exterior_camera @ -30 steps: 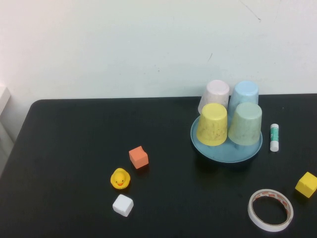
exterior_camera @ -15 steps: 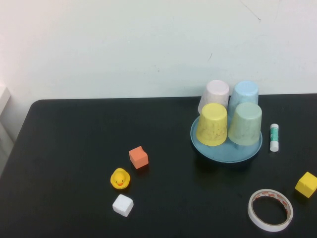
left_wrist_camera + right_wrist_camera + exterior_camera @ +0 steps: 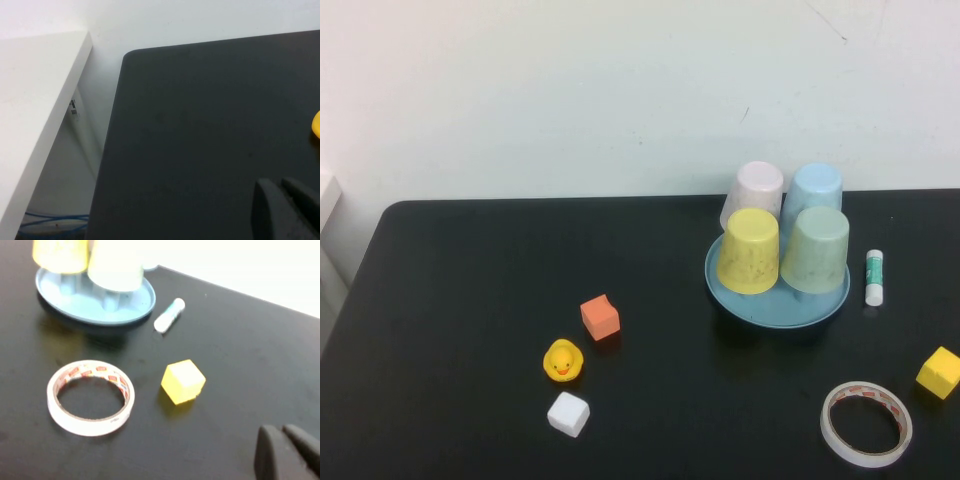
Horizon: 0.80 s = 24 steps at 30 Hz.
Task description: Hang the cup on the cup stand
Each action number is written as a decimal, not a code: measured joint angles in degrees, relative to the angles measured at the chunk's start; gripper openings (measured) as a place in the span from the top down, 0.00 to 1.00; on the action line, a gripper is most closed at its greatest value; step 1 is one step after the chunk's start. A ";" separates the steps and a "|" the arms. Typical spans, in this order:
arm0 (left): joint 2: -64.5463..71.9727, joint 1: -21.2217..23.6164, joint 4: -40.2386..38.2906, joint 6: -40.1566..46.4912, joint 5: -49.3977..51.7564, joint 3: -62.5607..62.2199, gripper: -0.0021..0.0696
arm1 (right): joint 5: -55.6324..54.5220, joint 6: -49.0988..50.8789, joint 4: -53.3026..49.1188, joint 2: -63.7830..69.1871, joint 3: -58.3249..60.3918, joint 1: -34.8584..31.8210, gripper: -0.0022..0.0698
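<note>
The left pincer (image 3: 287, 210) shows only in its wrist view, fingers pressed together above the tabletop (image 3: 470, 300) near the left edge. The right pincer (image 3: 287, 452) shows only in its wrist view, fingers pressed together above the near right corner, close to the yellow cube (image 3: 939, 372) and tape roll (image 3: 866, 423). Farther back, the cup (image 3: 815, 249) sits inverted on the cup stand (image 3: 775, 308) near the far right edge, beside the yellow cup (image 3: 749, 250). Behind these 2, the pink cup (image 3: 753, 193) and blue cup (image 3: 814, 192) are also inverted on the stand.
</note>
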 joint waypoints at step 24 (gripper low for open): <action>0.00 0.00 -0.30 0.10 0.00 0.00 0.97 | -0.42 9.41 -4.48 -2.84 0.22 0.00 0.97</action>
